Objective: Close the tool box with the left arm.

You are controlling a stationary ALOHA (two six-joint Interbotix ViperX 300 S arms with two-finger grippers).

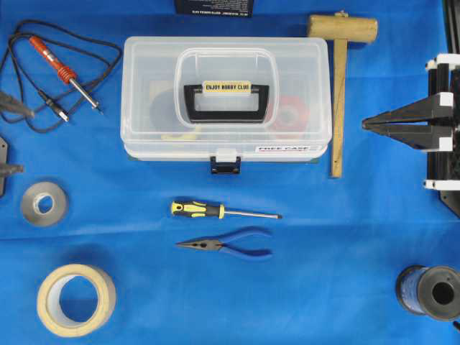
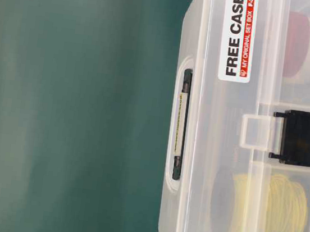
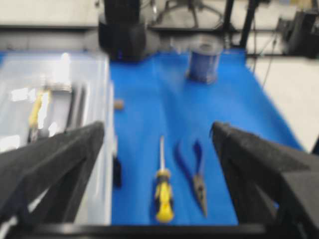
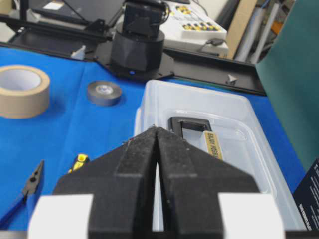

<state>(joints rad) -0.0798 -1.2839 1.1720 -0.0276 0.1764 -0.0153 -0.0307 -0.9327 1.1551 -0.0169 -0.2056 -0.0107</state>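
Observation:
The tool box (image 1: 226, 97) is a clear plastic case in the middle back of the blue cloth. Its lid lies down flat on the base, with the black handle (image 1: 226, 100) and its pale yellow label on top. The black front latch (image 1: 225, 164) hangs at the front middle, also seen side-on as the latch (image 2: 305, 139). My left gripper (image 1: 27, 140) stands at the far left edge, open wide and apart from the box. In the left wrist view the left gripper (image 3: 158, 127) holds nothing and the tool box (image 3: 55, 99) is on the left. My right gripper (image 1: 365, 123) is shut and empty, right of the box.
A soldering iron (image 1: 65, 72) with its cable lies at the back left. A wooden mallet (image 1: 341, 43) lies right of the box. A screwdriver (image 1: 215, 210) and blue pliers (image 1: 230, 244) lie in front. Grey tape (image 1: 43, 203), masking tape (image 1: 75, 300) and a wire spool (image 1: 431, 291) sit nearer.

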